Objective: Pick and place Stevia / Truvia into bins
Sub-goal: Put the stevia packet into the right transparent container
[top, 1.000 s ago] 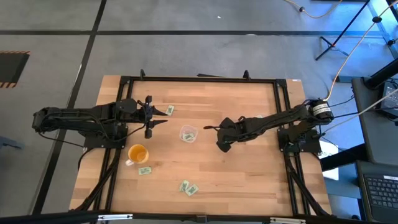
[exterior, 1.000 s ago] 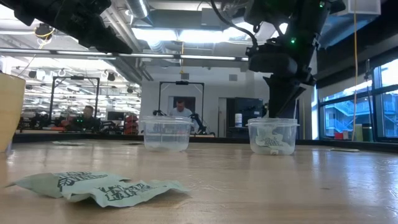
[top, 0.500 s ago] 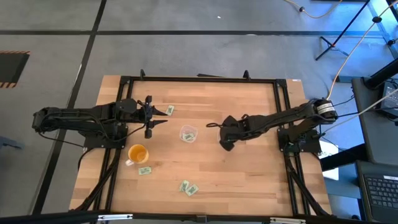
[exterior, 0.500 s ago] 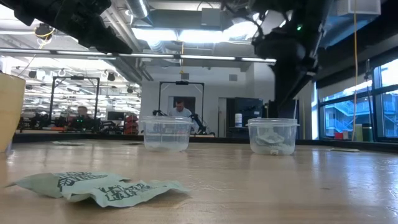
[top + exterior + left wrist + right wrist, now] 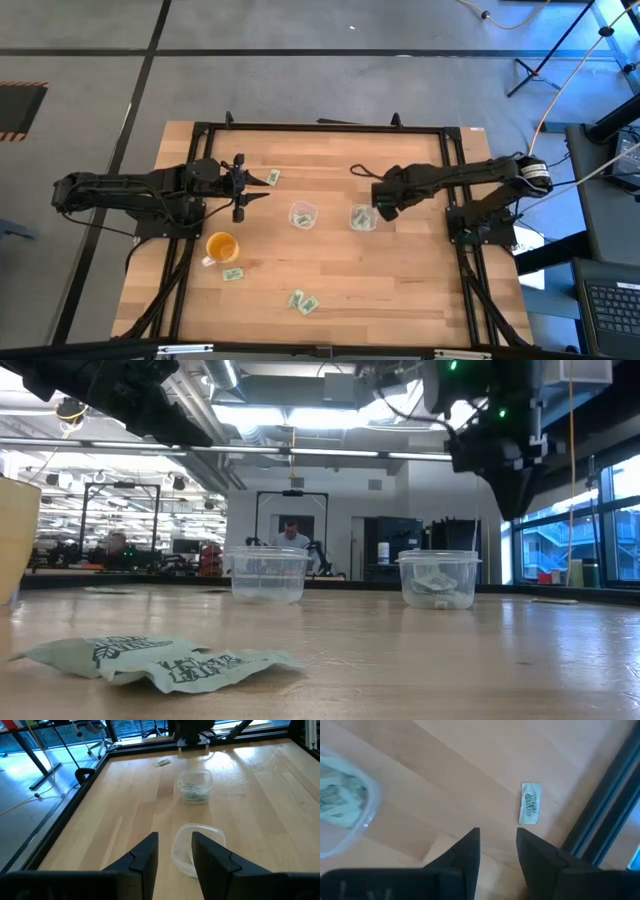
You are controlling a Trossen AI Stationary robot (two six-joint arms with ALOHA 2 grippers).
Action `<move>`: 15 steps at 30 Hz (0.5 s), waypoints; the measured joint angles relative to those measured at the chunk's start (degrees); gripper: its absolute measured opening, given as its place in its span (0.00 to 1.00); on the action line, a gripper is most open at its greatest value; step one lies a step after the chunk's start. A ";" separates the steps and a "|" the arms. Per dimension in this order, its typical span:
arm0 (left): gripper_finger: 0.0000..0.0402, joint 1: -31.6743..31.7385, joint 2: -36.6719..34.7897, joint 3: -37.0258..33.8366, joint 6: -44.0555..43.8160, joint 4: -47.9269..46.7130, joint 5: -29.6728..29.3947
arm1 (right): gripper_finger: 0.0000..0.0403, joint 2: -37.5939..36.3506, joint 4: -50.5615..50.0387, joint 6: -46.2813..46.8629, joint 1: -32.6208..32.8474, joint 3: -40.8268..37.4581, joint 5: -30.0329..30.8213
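Two clear bins stand mid-table: the left one [image 5: 302, 214] [image 5: 197, 847] and the right one [image 5: 362, 218] [image 5: 439, 578], which has green-and-white Stevia packets lying in it [image 5: 335, 800]. Loose packets lie flat on the wood at the far left [image 5: 272, 177], near the cup [image 5: 232, 274], near the front edge [image 5: 303, 301] [image 5: 160, 660], and by the right rail [image 5: 530, 810]. My right gripper [image 5: 383, 208] [image 5: 497, 852] hangs open above the table just right of the right bin. My left gripper [image 5: 250, 190] [image 5: 175, 860] waits open, left of the left bin.
An orange cup [image 5: 221, 246] stands at the left, near my left arm. A black frame rail [image 5: 455, 200] runs round the table's edges. Bare wood [image 5: 400, 280] lies at the near right. Beyond the table a person sits far off in the room [image 5: 291, 535].
My right gripper has risen from over the right bin and drawn back toward the table's right edge, tipping to point less steeply down. The bin, covered by the arm in the high view before, now shows uncovered with packets in it.
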 joint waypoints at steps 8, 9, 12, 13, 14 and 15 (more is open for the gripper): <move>0.28 0.00 0.00 0.00 -0.15 0.00 0.01 | 0.32 0.04 0.86 -3.65 -7.78 -6.57 -2.12; 0.28 0.00 0.00 0.00 -0.17 0.00 0.10 | 0.32 0.06 1.28 -3.81 -8.59 -7.57 -2.12; 0.28 0.00 0.00 0.00 -0.17 0.00 0.13 | 0.32 0.06 3.54 -5.74 -10.72 -10.24 -2.19; 0.28 0.00 0.00 0.00 -0.17 0.00 0.13 | 0.32 0.06 4.75 -6.67 -11.41 -11.23 -2.42; 0.28 0.00 0.00 0.00 -0.15 0.00 0.13 | 0.32 0.06 5.96 -7.23 -12.15 -12.15 -2.77; 0.28 0.00 0.01 0.00 -0.16 0.00 0.15 | 0.32 0.06 7.27 -8.06 -12.92 -13.05 -3.21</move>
